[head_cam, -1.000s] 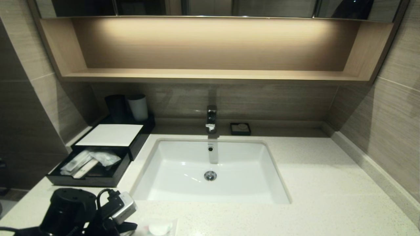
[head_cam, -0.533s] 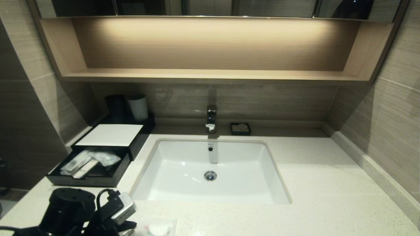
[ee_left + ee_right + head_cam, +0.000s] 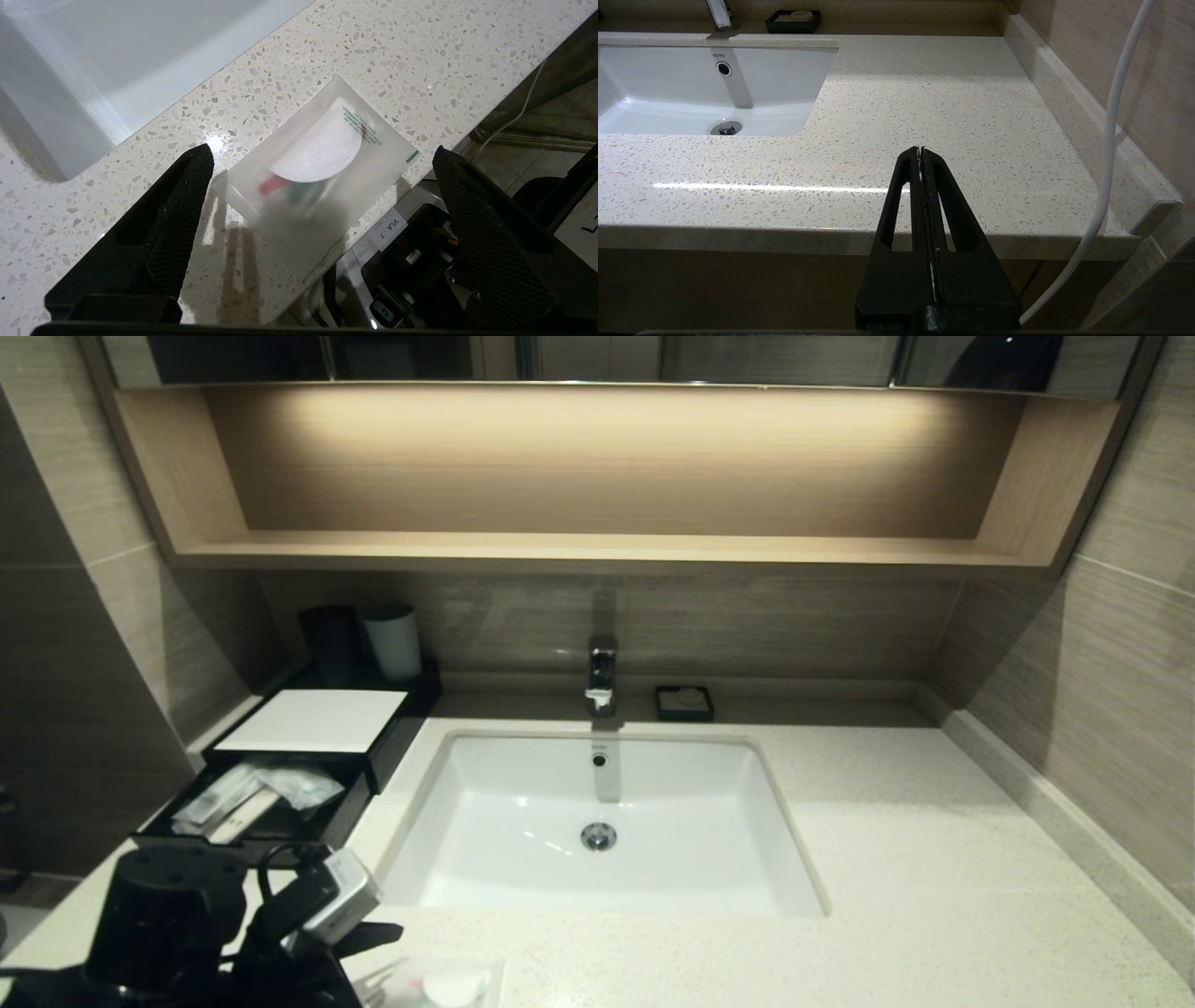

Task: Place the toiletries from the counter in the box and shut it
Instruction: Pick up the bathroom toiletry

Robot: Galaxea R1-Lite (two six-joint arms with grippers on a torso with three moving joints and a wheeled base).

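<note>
The left gripper (image 3: 322,158) hangs wide open above the squarish packet (image 3: 317,175), which lies on the surface (image 3: 261,79) at its near edge, held by nothing. The right gripper (image 3: 920,150) sits pressed shut and empty. Farther back left, the box (image 3: 280,747) stands with its drawer pulled out, two packets (image 3: 257,793) inside.

my left gripper (image 3: 322,163) is showing two matte black fingers (image 3: 180,219) with cross-hatched pads. my right gripper (image 3: 920,150) is showing slotted black fingers; a white cable (image 3: 1106,154) is trailing beside it. my left wrist is carrying a silver-grey camera (image 3: 341,896).
</note>
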